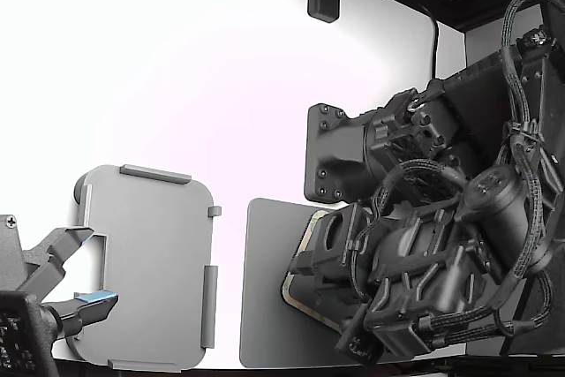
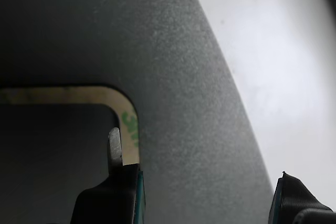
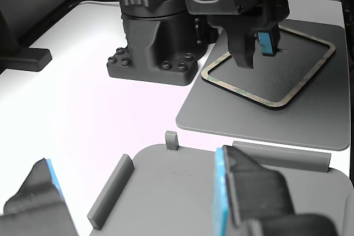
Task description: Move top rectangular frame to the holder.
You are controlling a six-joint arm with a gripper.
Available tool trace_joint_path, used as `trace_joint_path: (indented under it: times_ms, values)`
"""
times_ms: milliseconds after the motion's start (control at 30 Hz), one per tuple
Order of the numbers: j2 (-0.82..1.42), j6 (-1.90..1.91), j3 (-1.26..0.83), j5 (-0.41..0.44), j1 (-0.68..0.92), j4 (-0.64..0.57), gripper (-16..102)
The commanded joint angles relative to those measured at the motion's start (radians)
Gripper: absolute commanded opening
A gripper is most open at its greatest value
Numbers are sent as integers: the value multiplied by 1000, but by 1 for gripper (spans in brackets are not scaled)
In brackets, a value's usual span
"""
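Fingertip (image 2: 116, 150) of my pincer (image 2: 202, 182) sits at the frame's (image 2: 79, 95) corner on the dark mat (image 2: 199, 103), jaws apart and gripping nothing, holder (image 1: 146, 267) well apart on the white bench (image 1: 177, 86).

Tan frame (image 2: 126, 109), rounded corner, lying on dark grey mat (image 2: 189, 103); gripper (image 2: 202, 182) fingers apart, one fingertip (image 2: 114, 148) touching frame's inner edge.
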State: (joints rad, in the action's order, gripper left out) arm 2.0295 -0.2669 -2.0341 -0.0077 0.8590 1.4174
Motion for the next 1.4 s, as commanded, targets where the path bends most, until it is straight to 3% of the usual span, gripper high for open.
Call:
trace_joint_path:
  times_ms: [0, 400, 1000, 1367]
  values:
    - [-31, -2, 48, -8, 11, -11, 100]
    - [-120, 86, -26, -15, 66, -117, 100]
    - [-144, 52, -61, -58, 104, -110, 99]
    - [-132, 43, -55, -17, 109, -77, 100]
